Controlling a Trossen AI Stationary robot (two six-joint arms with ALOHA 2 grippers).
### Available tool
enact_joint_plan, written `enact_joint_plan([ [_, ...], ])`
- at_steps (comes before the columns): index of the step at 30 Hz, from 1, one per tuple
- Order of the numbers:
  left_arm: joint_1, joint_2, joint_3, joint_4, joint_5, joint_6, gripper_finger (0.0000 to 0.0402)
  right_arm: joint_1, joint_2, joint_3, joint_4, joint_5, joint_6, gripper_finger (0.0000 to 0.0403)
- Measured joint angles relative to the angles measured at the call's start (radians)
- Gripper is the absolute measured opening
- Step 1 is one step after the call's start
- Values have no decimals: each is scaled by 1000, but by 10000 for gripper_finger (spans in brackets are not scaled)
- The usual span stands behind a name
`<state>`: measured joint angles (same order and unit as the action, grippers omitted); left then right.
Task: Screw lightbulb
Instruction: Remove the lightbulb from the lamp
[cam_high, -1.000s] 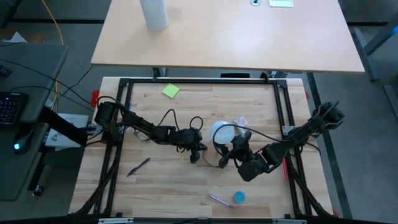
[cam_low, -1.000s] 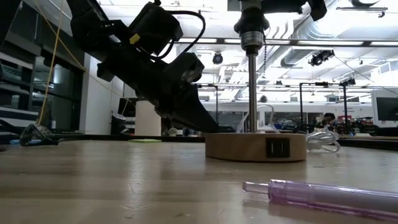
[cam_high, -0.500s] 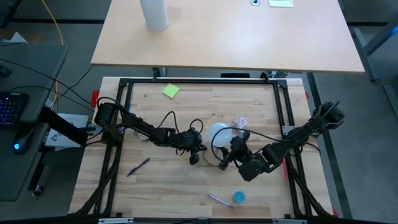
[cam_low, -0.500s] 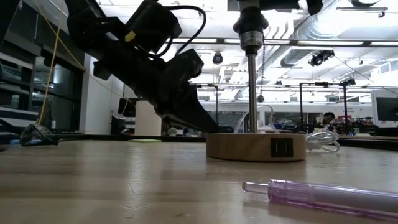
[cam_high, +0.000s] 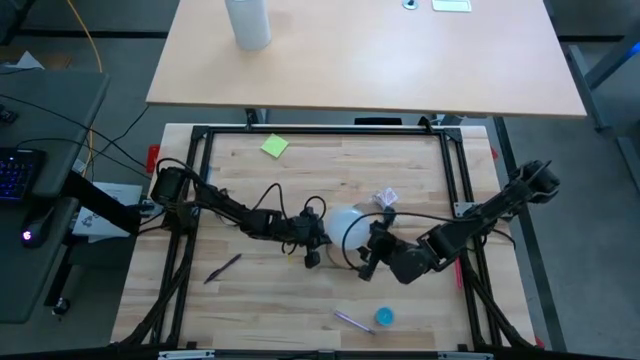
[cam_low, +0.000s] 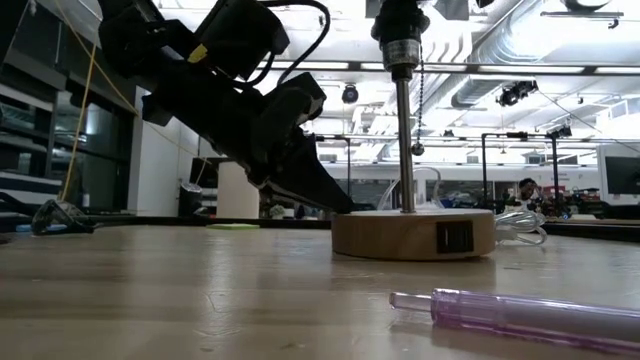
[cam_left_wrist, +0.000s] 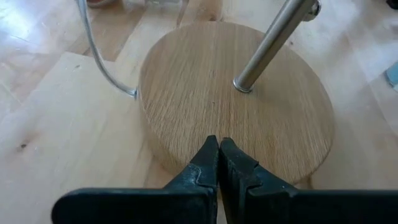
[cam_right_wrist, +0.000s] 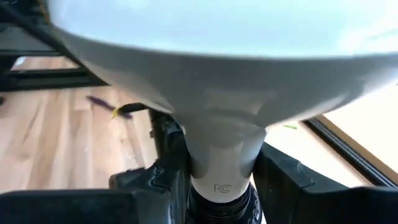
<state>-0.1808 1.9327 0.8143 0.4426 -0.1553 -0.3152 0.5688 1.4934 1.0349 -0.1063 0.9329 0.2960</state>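
The white lightbulb (cam_high: 343, 222) hangs above the lamp's round wooden disc (cam_left_wrist: 249, 124), whose metal pole (cam_low: 405, 140) rises to a dark socket (cam_low: 400, 45). In the right wrist view the lightbulb (cam_right_wrist: 217, 74) fills the picture and tapers toward my right gripper (cam_right_wrist: 221, 180), which is shut on it. My right gripper (cam_high: 368, 245) comes in from the table's right. My left gripper (cam_left_wrist: 219, 146) is shut, its tips on the disc. The high view shows my left gripper (cam_high: 312, 243) just left of the bulb. My left gripper presses its shut fingertips (cam_left_wrist: 211, 155) down on the disc's top face near its rim (cam_left_wrist: 186, 155), slanting down from the table's left. The disc lies flat on the table. My right gripper pinches the bulb's narrow neck (cam_right_wrist: 221, 165) between its two fingers, just above the screw base. The globe points away from the gripper, and the bulb is clear of the table.
A clear purple pen (cam_low: 510, 310) lies near the front edge beside a blue cap (cam_high: 384, 316). Another pen (cam_high: 224, 267) lies at the left, a green note (cam_high: 274, 146) near the back edge, a wrapper (cam_high: 385, 196) behind the lamp. The lamp's cord (cam_left_wrist: 99, 56) leaves the disc's side.
My right gripper has rolled about its wrist without leaving its place, and the bulb in it has shifted a little toward the table's left and near edge. My left gripper has stayed on the wooden disc.
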Motion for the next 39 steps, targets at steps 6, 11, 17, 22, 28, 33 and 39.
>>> enact_joint_plan([
  [6,-4,0,0,2,17,-14,0,1,-19,-1,-38,-84,-23,135],
  [11,-6,0,0,4,30,-23,0,0,-20,-1,-32,-155,-45,135],
  [17,-7,0,1,8,109,-23,0,0,-19,-2,18,-287,-117,135],
  [22,-8,0,1,10,148,-23,0,-37,-19,-1,41,-427,-175,135],
  [28,-15,0,1,11,186,-10,0,-95,-24,-1,70,-714,-308,135],
  [33,-14,-2,4,-16,246,11,0,-170,-32,-1,62,-977,-441,135],
  [39,-27,-2,4,-19,257,12,0,-304,-43,-5,55,-1328,-559,135],
])
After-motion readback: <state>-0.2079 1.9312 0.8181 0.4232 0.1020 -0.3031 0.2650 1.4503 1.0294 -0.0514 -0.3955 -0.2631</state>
